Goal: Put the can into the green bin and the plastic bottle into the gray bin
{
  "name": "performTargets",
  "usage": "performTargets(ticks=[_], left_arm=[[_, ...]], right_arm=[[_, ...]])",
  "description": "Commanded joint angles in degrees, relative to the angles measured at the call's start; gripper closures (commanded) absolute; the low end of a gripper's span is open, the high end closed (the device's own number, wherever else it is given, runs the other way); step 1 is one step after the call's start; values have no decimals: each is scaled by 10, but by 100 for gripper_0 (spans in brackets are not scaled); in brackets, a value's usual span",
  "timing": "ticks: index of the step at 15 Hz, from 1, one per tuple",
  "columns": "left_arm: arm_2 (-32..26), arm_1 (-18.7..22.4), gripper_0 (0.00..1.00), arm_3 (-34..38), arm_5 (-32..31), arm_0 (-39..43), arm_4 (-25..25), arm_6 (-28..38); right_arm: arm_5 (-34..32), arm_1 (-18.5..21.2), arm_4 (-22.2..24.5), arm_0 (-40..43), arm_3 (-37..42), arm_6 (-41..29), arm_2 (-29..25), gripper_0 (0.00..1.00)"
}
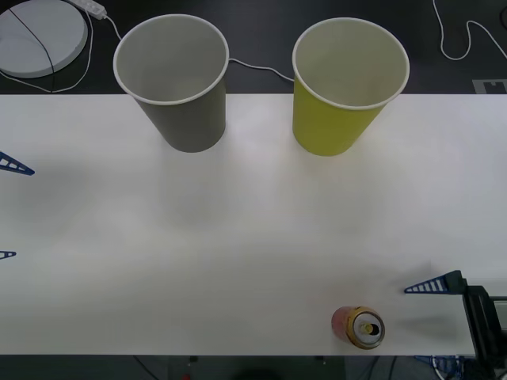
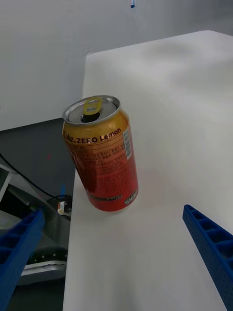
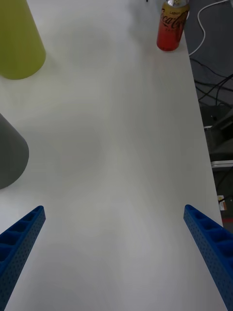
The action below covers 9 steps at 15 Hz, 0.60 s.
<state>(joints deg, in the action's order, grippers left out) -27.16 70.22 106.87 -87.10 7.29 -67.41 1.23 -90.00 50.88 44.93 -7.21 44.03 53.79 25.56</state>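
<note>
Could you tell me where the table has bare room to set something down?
The table is bare across its middle, from the left gripper to the can. It is crowded only by the gray bin and green bin and between can and right gripper.

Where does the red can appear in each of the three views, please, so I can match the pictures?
Front view: the can stands upright at the table's near edge, toward the robot's right, just beside the open right gripper.
Right wrist view: the can sits centre frame, close ahead of that gripper's fingers.
Left wrist view: the can is far off, by the table's edge.
Shared landmark: the white table edge next to the can.
</note>
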Motion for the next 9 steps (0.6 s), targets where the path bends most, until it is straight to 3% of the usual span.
performTargets(ticks=[1, 9], left_arm=[[0, 0, 0, 0, 0, 0, 0, 0], [0, 0, 0, 0, 0, 0, 0, 0]], right_arm=[[0, -20, 1, 0, 0, 2, 2, 0], [0, -89, 1, 0, 0, 18, 4, 0]])
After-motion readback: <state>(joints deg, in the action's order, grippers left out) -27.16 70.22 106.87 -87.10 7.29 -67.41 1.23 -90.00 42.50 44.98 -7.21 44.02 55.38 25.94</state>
